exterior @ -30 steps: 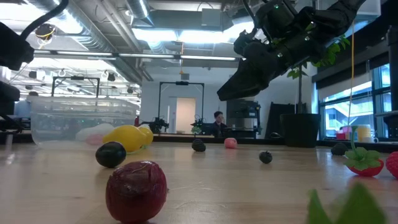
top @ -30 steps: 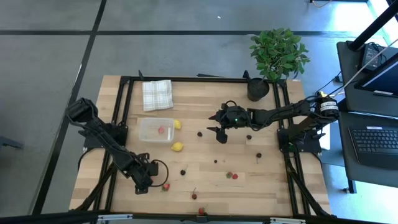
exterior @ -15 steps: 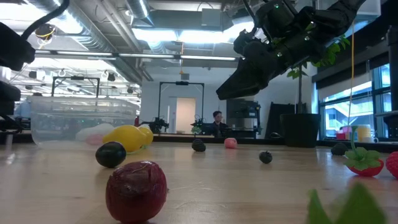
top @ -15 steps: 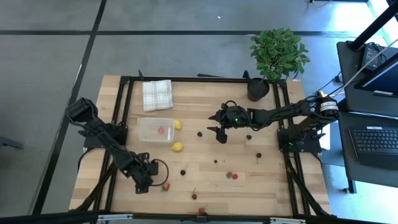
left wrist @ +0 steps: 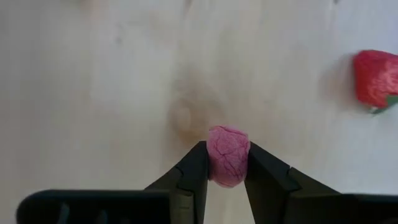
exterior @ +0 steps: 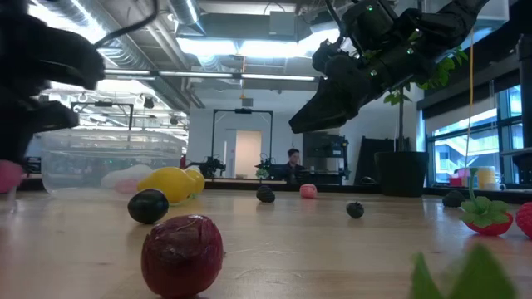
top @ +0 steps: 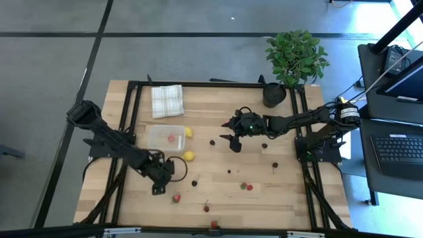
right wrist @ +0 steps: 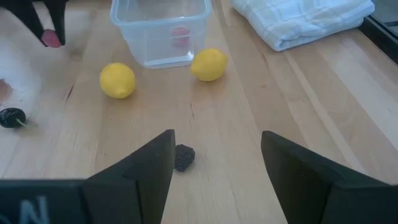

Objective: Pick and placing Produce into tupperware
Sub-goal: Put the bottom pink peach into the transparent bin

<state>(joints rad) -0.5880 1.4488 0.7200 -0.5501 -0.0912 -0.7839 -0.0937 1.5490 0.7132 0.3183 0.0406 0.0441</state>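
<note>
Gripping a small pink berry between its 2 fingers, the left gripper sits over the wooden table at about 7 o'clock from the table's middle; the wrist view shows the berry pinched on both sides above the bare wood, with a red strawberry lying apart from it. The clear container rests at roughly 9 o'clock from the middle, holding 1 red piece. 2 lemons lie by it: one just beside its wall on the right-arm side, the other near its front corner. The right gripper hangs above the table just toward 12 o'clock of centre, jaws spread wide and empty, with a dark blackberry on the wood between its fingers in the wrist view. More small dark and red pieces are scattered across the front half of the table, among them a strawberry just beside the left gripper. A folded checked cloth lies at 11 o'clock, a potted plant at 1 o'clock off the far corner.
</note>
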